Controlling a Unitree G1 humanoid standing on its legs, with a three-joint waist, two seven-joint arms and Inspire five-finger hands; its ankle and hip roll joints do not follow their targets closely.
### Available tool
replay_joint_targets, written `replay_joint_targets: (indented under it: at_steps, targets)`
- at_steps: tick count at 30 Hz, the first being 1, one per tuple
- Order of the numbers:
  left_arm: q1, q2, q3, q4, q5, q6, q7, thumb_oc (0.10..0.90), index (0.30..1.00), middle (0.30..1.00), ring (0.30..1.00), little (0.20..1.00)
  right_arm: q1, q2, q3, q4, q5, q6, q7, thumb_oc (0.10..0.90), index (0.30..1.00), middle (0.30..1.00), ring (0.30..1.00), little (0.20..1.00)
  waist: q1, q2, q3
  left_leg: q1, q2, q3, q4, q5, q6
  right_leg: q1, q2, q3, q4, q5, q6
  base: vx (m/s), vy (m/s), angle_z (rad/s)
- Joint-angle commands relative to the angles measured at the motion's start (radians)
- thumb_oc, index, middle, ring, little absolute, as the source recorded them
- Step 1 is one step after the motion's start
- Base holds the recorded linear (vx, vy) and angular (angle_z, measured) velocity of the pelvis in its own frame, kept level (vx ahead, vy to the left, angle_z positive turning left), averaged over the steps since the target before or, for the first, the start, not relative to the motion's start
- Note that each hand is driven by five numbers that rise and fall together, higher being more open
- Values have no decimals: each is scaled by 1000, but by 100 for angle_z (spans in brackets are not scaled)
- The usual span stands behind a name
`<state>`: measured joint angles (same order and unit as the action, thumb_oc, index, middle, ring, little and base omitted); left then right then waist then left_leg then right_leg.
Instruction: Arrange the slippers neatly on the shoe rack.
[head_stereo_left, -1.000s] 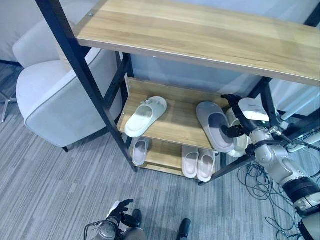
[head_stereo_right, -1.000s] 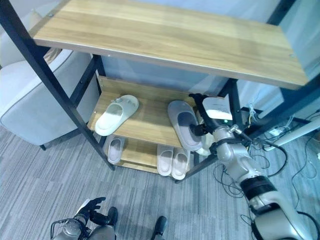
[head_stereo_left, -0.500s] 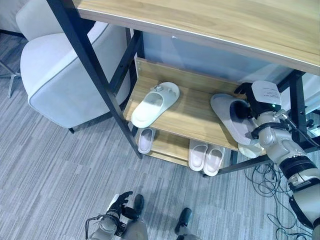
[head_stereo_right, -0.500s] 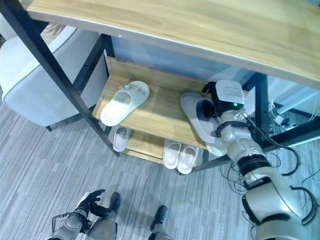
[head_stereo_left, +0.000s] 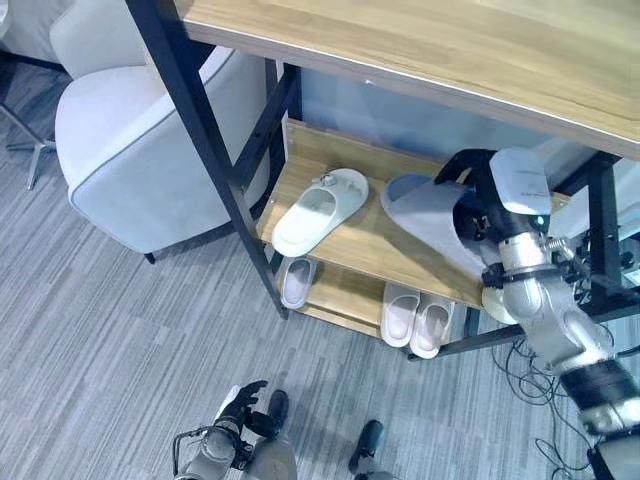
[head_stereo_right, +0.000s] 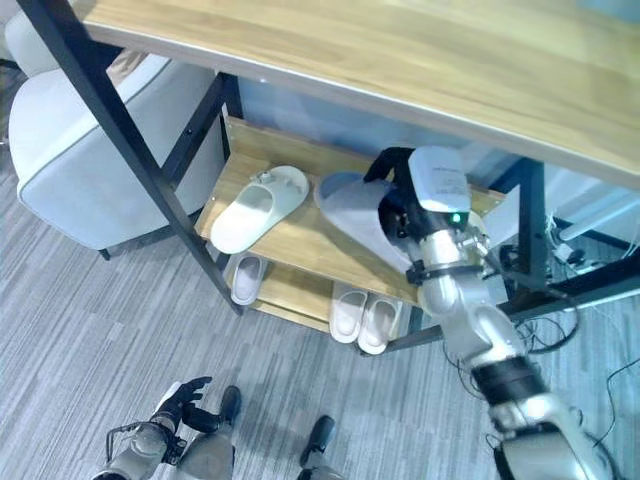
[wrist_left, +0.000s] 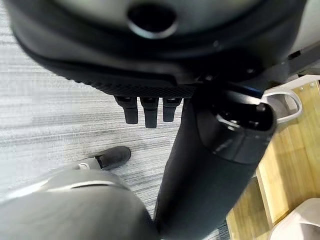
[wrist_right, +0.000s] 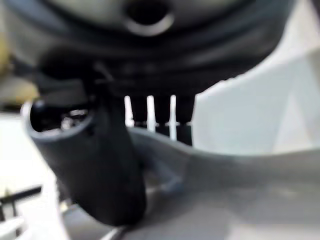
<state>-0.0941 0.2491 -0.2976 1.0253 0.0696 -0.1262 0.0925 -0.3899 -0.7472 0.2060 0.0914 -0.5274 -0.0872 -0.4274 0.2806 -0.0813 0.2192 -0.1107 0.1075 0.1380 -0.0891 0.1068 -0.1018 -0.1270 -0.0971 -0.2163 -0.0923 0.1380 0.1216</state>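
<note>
Rack (head_stereo_left: 215, 165) of black metal with wooden shelves fills most of the head views: a top shelf (head_stereo_left: 420, 50), a middle shelf (head_stereo_left: 370, 235), a low shelf (head_stereo_left: 345, 290) near the floor. Grey armchair (head_stereo_left: 130, 150) stands to the rack's left, just beside its black post, on grey striped carpet (head_stereo_left: 110, 340).

Middle shelf: cream slipper (head_stereo_left: 318, 210) lies on the left part, toe toward the back edge, angled. Grey slipper (head_stereo_left: 430, 222) is on the right part, toe end raised and pointing toward the cream one, near it but apart. Right hand (head_stereo_right: 395, 200) is clamped on the grey slipper; fingers curl over its upper and far edge, thumb on the near side. Right wrist view shows the thumb (wrist_right: 95, 165) pressed against the slipper's pale surface with the fingers (wrist_right: 160, 117) hooked over its rim.

Low shelf: single pale slipper (head_stereo_left: 296, 282) at the left end, pair of pale slippers (head_stereo_left: 418, 318) side by side at the right, toes in.

Left hand (head_stereo_left: 238, 405) hangs low by the floor at the bottom of the head views, fingers loosely spread, holding nothing; left wrist view shows the fingers (wrist_left: 145, 111) hanging free over carpet.
</note>
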Motion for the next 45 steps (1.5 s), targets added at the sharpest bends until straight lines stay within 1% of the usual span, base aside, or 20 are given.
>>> replay_joint_targets:
  at_steps: [1,6,9,12,15,18,23,25,26,27,30,32,35,36,38,39,40,42,43,45]
  targets:
    - [26,-49,-29,59,55,-5,-15,800,900,900,900,900,36,9,-116,-176,7,-77,-35,400,300,300,300,300,-21,11,-92,-17,-64,22,2,-49,-24,26,28,34,35,-74,68,12,-27,-14]
    - [41,-46,1,60,79,-1,-17,800,900,900,900,900,239,96,-174,-352,99,-150,45,400,300,300,300,300,-47,16,-95,3,-59,36,2,-52,-22,40,30,42,39,-75,68,-11,-37,-15]
    - [45,-45,14,57,87,-1,-19,800,900,900,900,900,319,115,-178,-410,159,-187,99,400,300,300,300,300,-61,18,-91,6,-56,42,2,-51,-22,38,32,44,44,-77,67,-38,-38,-10]
    - [55,-40,22,45,91,-8,-19,800,900,900,900,900,421,128,-143,-450,280,-229,206,400,300,300,300,300,-79,26,-78,6,-53,46,2,-44,-23,29,33,46,68,-83,63,-71,-41,-9]
    - [52,-39,25,52,95,-12,-20,800,900,900,900,900,462,117,-74,-436,309,-239,280,400,300,300,300,300,-85,32,-64,7,-49,48,2,-38,-25,21,34,46,93,-92,55,-52,-28,-7]
    - [47,-40,18,52,103,-16,-21,800,900,900,900,900,468,98,11,-366,302,-232,329,400,300,300,300,300,-86,38,-58,10,-46,46,2,-37,-26,15,36,45,111,-100,51,-41,-19,-11]
    - [21,-38,-12,47,106,-22,-12,800,900,900,900,900,379,101,141,-177,250,-207,324,400,300,300,300,300,-74,47,-38,5,-43,40,2,-27,-25,0,37,43,134,-107,47,-43,-9,-1]
    - [-7,-32,-32,37,90,-23,2,800,900,900,900,900,316,107,177,-109,244,-194,297,400,300,300,300,300,-69,60,3,-16,-36,36,2,-14,-18,-43,36,45,173,-114,40,-226,-3,6]
    - [-35,-26,-47,20,66,-27,20,800,900,900,900,900,246,105,202,-57,231,-182,265,400,300,300,300,300,-60,71,54,-58,-31,37,22,3,-6,-116,37,41,246,-123,26,-255,-4,7]
    - [-38,-26,-45,21,66,-26,20,800,900,900,900,900,240,106,204,-53,231,-184,263,400,300,300,300,300,-61,70,53,-65,-32,37,26,2,-6,-125,35,41,254,-126,26,-281,-11,2]
    - [-72,-14,-65,-15,11,-33,42,800,900,900,900,900,139,105,225,-10,224,-171,218,400,300,300,300,300,-54,71,115,-268,-40,21,224,-34,20,-282,21,30,405,-147,-3,-245,-43,4]
    - [-68,-4,-76,-52,-10,-37,46,800,900,900,900,900,121,98,210,-10,222,-164,192,400,300,300,300,300,-57,64,98,-408,-39,2,352,-75,42,-387,4,28,505,-182,-16,-119,-25,26]
    - [-64,14,-90,-130,-40,-46,58,800,900,900,900,900,101,76,167,-38,211,-161,137,400,300,300,300,300,-67,66,105,-560,-24,-12,509,-119,57,-511,-19,30,635,-213,-36,-75,-12,35]
    - [-61,24,-91,-162,-55,-46,62,800,900,900,900,900,92,71,150,-48,202,-160,116,400,300,300,300,300,-72,67,95,-626,-19,-23,594,-176,52,-568,-22,43,710,-259,-33,0,-16,20]
    - [-57,44,-94,-243,-84,-53,77,800,900,900,900,900,77,58,110,-80,190,-155,73,400,300,300,300,300,-70,75,100,-721,-12,-38,703,-211,57,-649,-32,43,796,-297,-51,-46,-24,17]
    - [-63,60,-102,-309,-116,-65,88,800,900,900,900,900,42,44,79,-107,176,-157,33,400,300,300,300,300,-70,85,113,-833,-7,-55,831,-242,63,-754,-48,46,912,-335,-70,-64,-22,15]
    - [-63,62,-103,-312,-117,-63,87,800,900,900,900,900,42,44,78,-108,176,-156,33,400,300,300,300,300,-70,84,105,-850,-6,-57,846,-249,63,-769,-49,46,924,-341,-71,-58,-13,18]
    - [-76,72,-105,-360,-138,-65,99,800,900,900,900,900,-2,28,55,-120,165,-149,4,400,300,300,300,300,-68,87,110,-952,-11,-68,966,-282,70,-856,-66,68,1024,-372,-96,-25,-24,13]
    - [-98,81,-112,-402,-153,-71,115,800,900,900,900,900,-48,17,32,-125,157,-138,-30,400,300,300,300,300,-61,87,109,-1056,-8,-78,1071,-319,80,-950,-80,78,1124,-417,-118,0,0,0]
    - [-114,85,-115,-424,-164,-73,117,800,900,900,900,900,-75,11,29,-125,155,-136,-39,400,300,300,300,300,-61,87,102,-1114,-2,-89,1133,-346,87,-1008,-84,91,1182,-444,-128,30,-12,7]
